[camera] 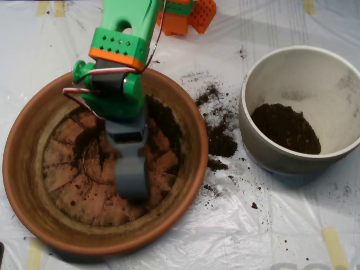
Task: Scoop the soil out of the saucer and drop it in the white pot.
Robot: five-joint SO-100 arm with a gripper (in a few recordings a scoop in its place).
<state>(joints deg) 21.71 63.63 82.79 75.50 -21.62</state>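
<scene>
Little soil (160, 118) remains in the saucer (28, 185); the blurred scoop (132, 180), jaws unreadable, seems mid-gather, then must lift toward the white pot (264, 79).

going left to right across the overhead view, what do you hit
saucer rim, then the grey pincer over the saucer's base, then spilled soil on the plastic sheet, then the white pot
</scene>
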